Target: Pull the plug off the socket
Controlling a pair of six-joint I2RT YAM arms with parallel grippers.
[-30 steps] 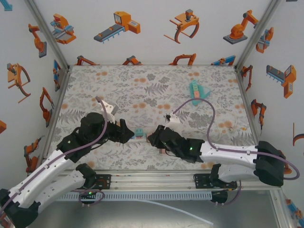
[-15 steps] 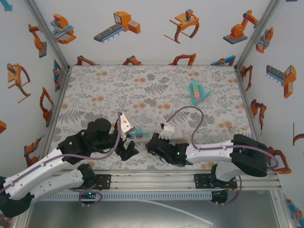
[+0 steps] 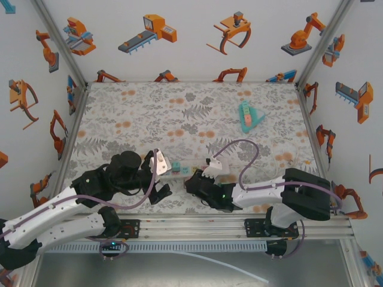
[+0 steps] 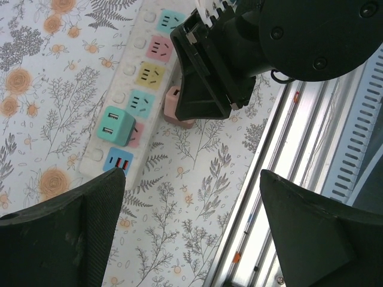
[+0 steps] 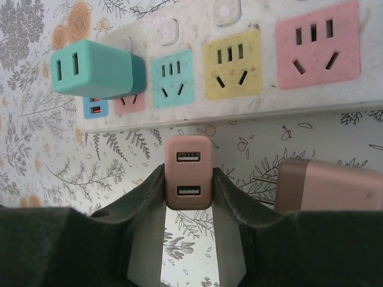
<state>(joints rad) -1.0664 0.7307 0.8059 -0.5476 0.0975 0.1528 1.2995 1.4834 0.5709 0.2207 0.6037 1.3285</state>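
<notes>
A pink plug [image 5: 188, 156] is clamped between the narrowed jaws of the right gripper [image 5: 188, 179], its two USB ports turned toward the wrist camera. It is held clear of the power strip [image 5: 197, 24], just beside the strip's long edge. A teal plug [image 5: 93, 69] is seated near one end of the strip, and a second pink plug [image 5: 326, 185] is laid on the table [image 4: 179, 197]. The left gripper [image 4: 191, 239] is spread wide with nothing between its jaws, near the strip's end.
</notes>
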